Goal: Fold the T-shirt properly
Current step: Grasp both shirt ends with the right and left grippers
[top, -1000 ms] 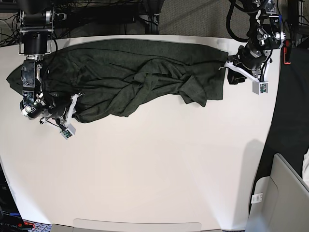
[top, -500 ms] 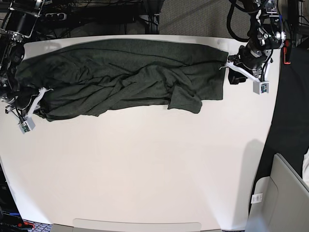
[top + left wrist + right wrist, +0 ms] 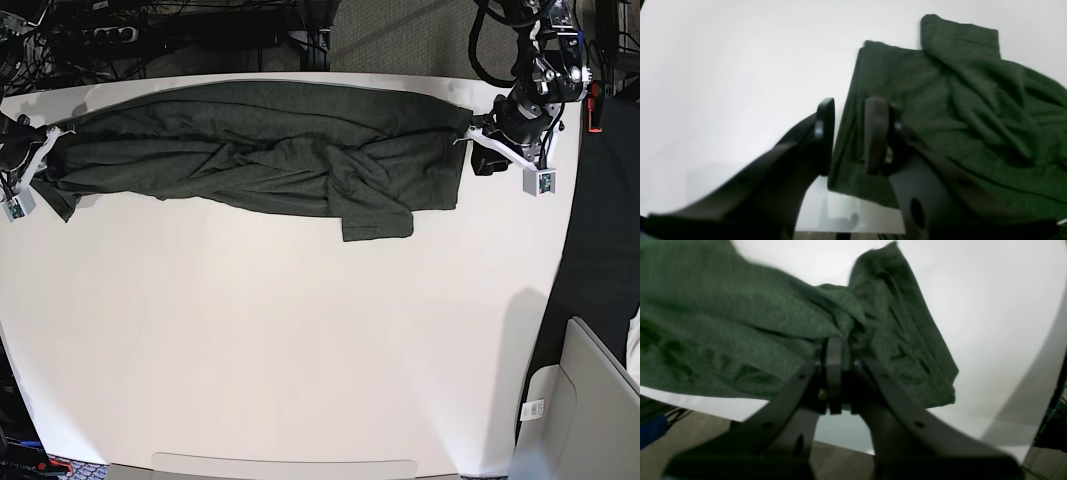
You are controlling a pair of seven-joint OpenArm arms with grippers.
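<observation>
The T-shirt, dark olive green, lies stretched and wrinkled in a long band across the far part of the white table. My right gripper is at its left end. In the right wrist view this gripper is shut on a bunched fold of the shirt. My left gripper is at the shirt's right edge. In the left wrist view it stands narrowly open, its fingers astride the side hem of the shirt, which lies flat there.
The table's right edge runs close beside the left arm. A grey box-like object stands off the table at lower right. Cables and dark gear lie behind the far edge.
My right gripper has pulled the shirt's end leftward and toward the far edge, drawing the bunched shirt out into a long band. The left arm has stayed in place.
</observation>
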